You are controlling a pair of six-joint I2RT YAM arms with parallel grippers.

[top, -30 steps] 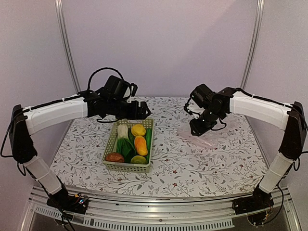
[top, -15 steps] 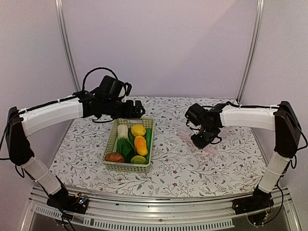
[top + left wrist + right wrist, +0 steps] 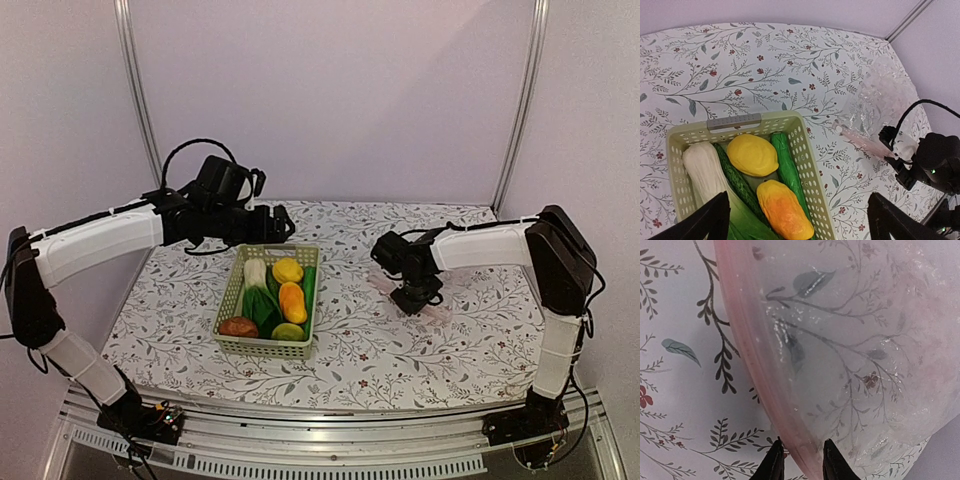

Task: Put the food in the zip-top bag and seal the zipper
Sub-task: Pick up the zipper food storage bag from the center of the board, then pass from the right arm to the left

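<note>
The left claw [image 3: 283,224] hangs above the far end of the basket [image 3: 262,348], its fingers spread wide and holding nothing. One pale green lattice basket sits left of centre on the floral worktop [image 3: 380,350] and holds seven pieces of food: one bok choy [image 3: 704,167], one dark bumpy cucumber [image 3: 737,180], one yellow fruit [image 3: 752,155], one smoother green cucumber [image 3: 788,167], one orange fruit [image 3: 785,210], one reddish-brown piece [image 3: 238,327] and one yellow-green fruit [image 3: 289,332]. To the right lies one zip-top bag [image 3: 882,92], clear, crinkled, glossy and flat on the worktop. Its pinkish zipper [image 3: 752,350] faces the basket. The right claw [image 3: 801,462] is narrowed onto that strip, not yet pinching it.
</note>
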